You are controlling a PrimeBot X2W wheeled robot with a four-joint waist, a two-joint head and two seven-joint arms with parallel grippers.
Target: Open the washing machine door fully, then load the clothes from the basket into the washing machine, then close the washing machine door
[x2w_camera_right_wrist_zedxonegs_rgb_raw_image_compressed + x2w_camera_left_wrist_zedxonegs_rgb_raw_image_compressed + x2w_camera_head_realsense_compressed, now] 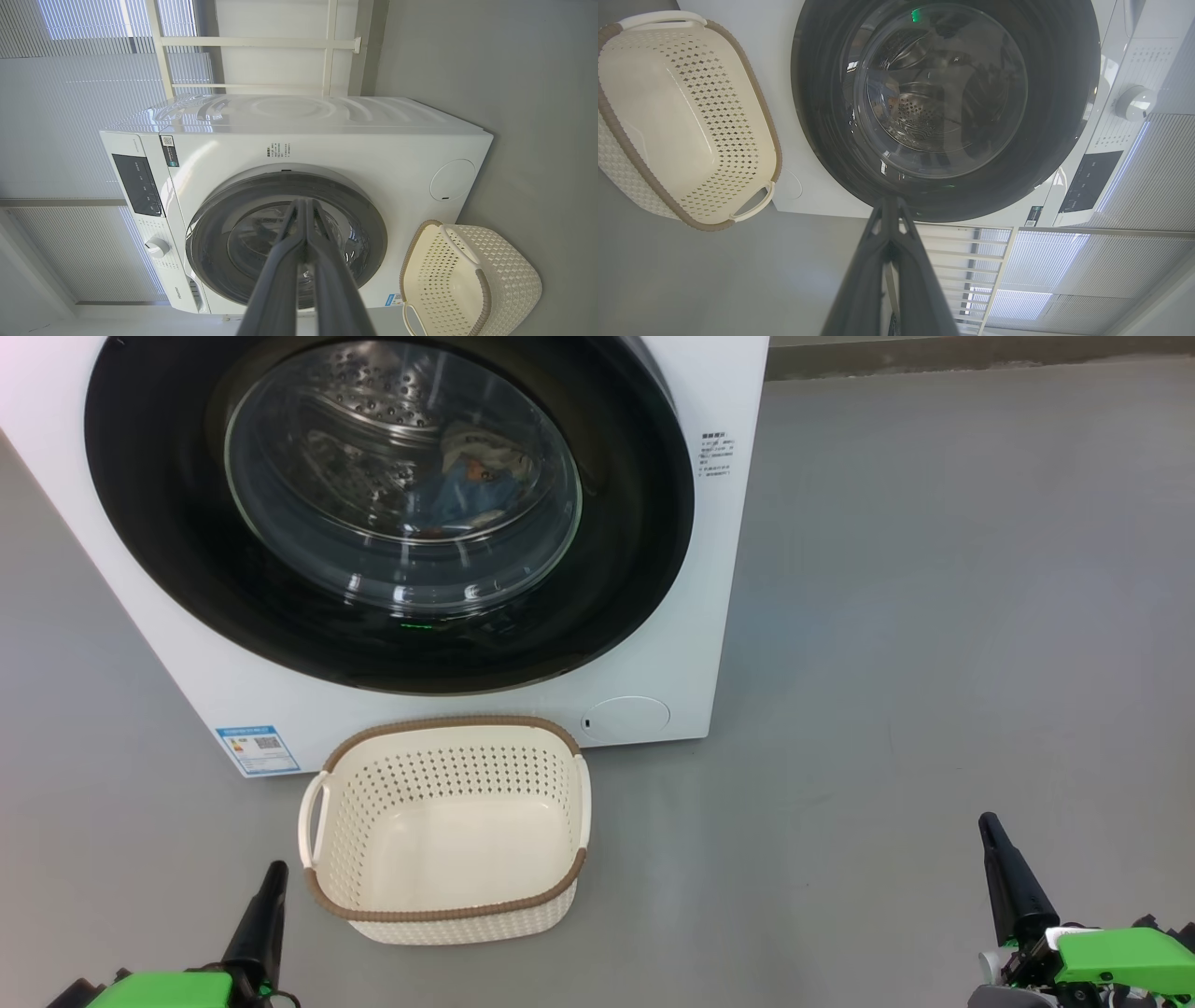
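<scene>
washing machine door [392, 513] closed, clothes [481, 476] visible behind its glass. basket [448, 910] on floor just in front. left gripper [276, 870] and right gripper [988, 823] both pinched together, touching nothing.

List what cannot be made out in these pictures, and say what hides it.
- Head view: the clothes lie behind the washing machine door; reflections on it blur them, so their number is unclear.
- Head view: the top edge cuts off the washing machine above the door.
- Head view: the printed label is too small to read.
- Right wrist view: the shut right pincer covers the door's middle.
</scene>
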